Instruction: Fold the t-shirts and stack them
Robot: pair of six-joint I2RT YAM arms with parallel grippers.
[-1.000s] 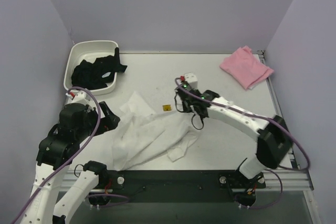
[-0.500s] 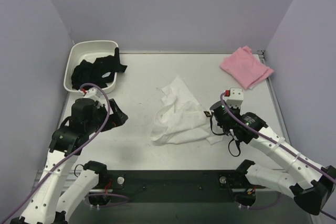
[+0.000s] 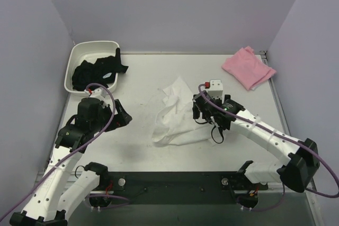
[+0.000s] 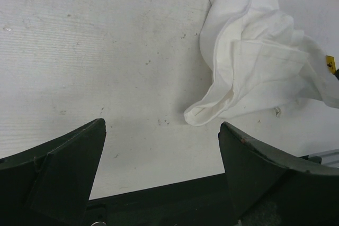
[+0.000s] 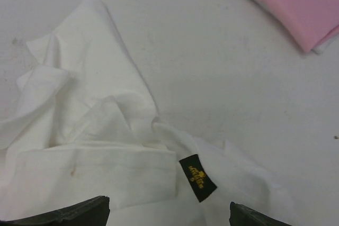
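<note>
Two tees: white t-shirt (image 3: 172,115) crumpled mid-table, pink t-shirt (image 3: 248,67) at the far right corner. Left gripper (image 4: 161,130) and right gripper (image 5: 169,211) gape empty. Both wrist views show the tag (image 5: 197,177).

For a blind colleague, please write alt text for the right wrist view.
A crumpled white t-shirt lies on the table under the open right tool, its dark tag facing up. A pink t-shirt lies at the upper right.

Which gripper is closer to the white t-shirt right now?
Right. The right gripper hangs open over the right edge of the white t-shirt. The left gripper, also open, is off to the shirt's left over the table, not touching it.
</note>
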